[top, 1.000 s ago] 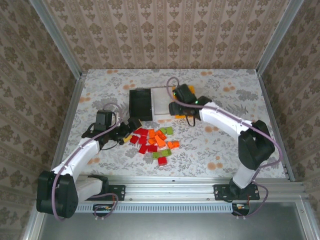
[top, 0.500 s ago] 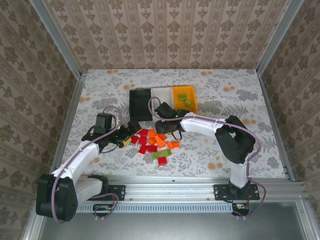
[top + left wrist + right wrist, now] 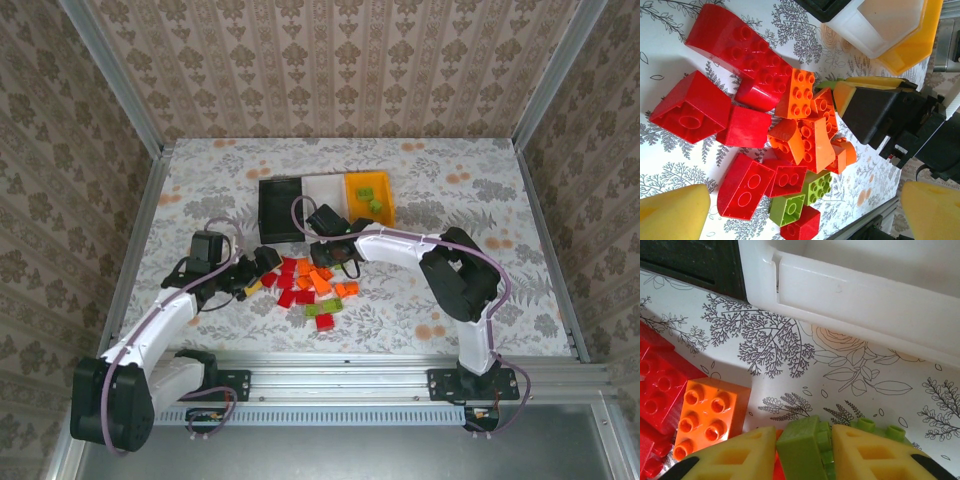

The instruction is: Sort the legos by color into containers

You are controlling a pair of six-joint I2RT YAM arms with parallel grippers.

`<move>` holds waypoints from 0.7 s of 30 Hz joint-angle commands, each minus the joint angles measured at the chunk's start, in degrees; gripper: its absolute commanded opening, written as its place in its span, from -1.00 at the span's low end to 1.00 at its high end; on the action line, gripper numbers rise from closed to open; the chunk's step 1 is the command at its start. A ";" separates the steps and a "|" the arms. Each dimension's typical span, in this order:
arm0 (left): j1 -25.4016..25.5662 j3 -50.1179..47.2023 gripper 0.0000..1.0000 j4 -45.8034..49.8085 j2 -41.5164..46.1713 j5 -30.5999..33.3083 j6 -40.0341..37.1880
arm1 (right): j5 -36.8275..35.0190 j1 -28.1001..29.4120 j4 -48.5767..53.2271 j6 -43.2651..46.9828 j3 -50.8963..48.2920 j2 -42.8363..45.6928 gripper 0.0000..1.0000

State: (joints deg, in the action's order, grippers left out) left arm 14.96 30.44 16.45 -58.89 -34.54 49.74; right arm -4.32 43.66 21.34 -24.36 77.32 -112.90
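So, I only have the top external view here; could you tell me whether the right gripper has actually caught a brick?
Observer: Yes. On the right wrist view, a light green lego is pinched in the right gripper, touching both yellow pads.
Operator: Thank you. Is the left gripper holding anything?
Observer: No. On the left wrist view, the left gripper has its jaws wide open, gripping nothing, facing the lego pile.
Operator: What lies right beside the pinched brick?
Observer: An orange lego, studs up, on the table just left of the pads.
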 commanded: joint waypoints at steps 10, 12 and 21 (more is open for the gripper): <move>-0.11 0.23 1.00 0.68 -0.36 0.12 0.09 | -4.21 -0.14 2.55 2.37 0.25 -0.75 -0.26; -0.11 0.24 0.99 0.61 -0.43 0.17 0.09 | -4.30 -0.13 2.39 2.44 0.20 -0.57 -0.25; -0.09 0.41 0.99 0.85 -0.02 0.22 0.19 | -1.40 0.00 1.12 1.51 -0.81 0.51 -0.16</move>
State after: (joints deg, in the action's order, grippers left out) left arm 14.96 30.44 16.47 -59.72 -34.50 49.74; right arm -6.85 43.66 22.00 -22.68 77.25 -112.90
